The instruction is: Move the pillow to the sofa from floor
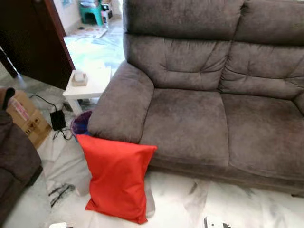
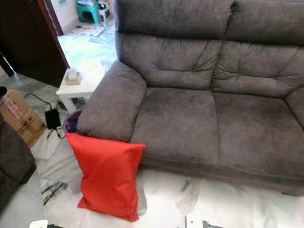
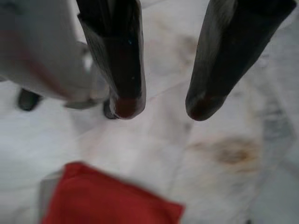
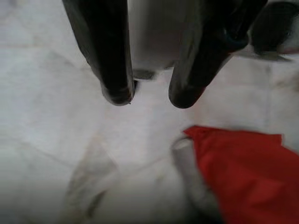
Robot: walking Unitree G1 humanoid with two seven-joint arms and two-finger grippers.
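A red pillow (image 1: 118, 178) stands on end on the white marble floor (image 1: 180, 204), leaning against the front of the grey-brown sofa (image 1: 199, 114) below its left armrest (image 1: 121, 104). In the left wrist view my left gripper (image 3: 161, 107) hangs open above the floor, with a corner of the red pillow (image 3: 103, 200) beyond its fingertips. In the right wrist view my right gripper (image 4: 149, 98) is open too, over bare floor, and the red pillow (image 4: 247, 172) lies off to one side of it.
A small white side table (image 1: 88, 83) with a small box on it stands left of the sofa. A cardboard box (image 1: 26, 116), a black power adapter with cable (image 1: 58, 119) and a dark chair edge (image 1: 14, 161) lie at the left. A doorway opens behind.
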